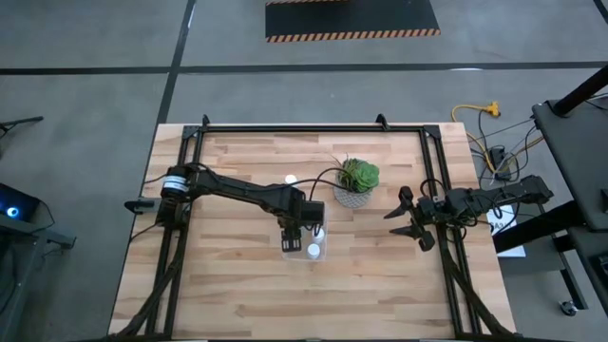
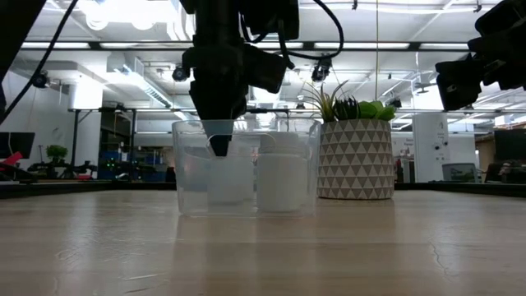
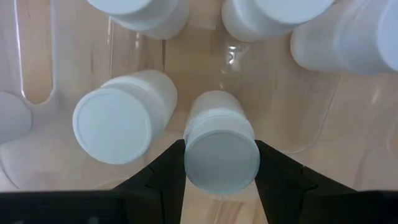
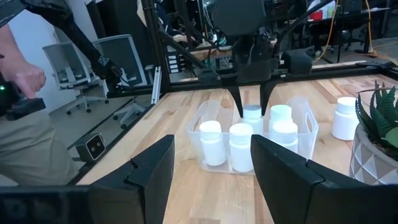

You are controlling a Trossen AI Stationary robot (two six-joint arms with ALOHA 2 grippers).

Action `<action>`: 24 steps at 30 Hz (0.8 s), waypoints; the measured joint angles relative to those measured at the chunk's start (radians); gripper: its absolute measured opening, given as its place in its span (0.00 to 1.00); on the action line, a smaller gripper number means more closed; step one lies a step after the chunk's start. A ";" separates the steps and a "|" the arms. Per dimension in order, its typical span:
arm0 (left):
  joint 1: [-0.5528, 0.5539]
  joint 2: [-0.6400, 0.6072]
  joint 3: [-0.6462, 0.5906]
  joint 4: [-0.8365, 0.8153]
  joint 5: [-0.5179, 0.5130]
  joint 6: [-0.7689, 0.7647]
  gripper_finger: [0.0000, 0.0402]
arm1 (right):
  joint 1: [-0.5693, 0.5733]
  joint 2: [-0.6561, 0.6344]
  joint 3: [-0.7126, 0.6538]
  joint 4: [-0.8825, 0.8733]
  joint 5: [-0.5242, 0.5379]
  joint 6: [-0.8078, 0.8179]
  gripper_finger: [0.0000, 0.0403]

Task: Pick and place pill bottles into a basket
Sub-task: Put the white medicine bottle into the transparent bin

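Observation:
My left gripper [image 1: 304,234] reaches down into the clear basket [image 1: 302,252] and is shut on a white pill bottle [image 3: 221,146]. Several other white bottles [image 4: 241,147] stand upright on the basket's floor around it. One more bottle [image 1: 291,179] stands on the table beyond the basket, left of the potted plant [image 1: 358,180]. My right gripper [image 1: 411,219] is open and empty, right of the plant and clear of the basket. My left gripper pinches the bottle's white cap [image 3: 221,163] between its two fingers, one on each side. The fingers [image 4: 240,102] come from above and point down. The bottle is upright inside the basket, level with the standing bottles; whether its base rests on the floor, I cannot tell.
The plant's grey patterned pot [image 2: 355,160] stands just right of and beyond the basket [image 2: 187,177]. A person [image 4: 18,118] stands beyond the table's near edge. Bare wood lies in front of the basket toward the near edge.

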 joint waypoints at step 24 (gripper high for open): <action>-0.002 -0.025 -0.002 -0.011 0.053 -0.077 0.53 | 0.000 0.000 0.000 0.000 0.000 0.000 0.50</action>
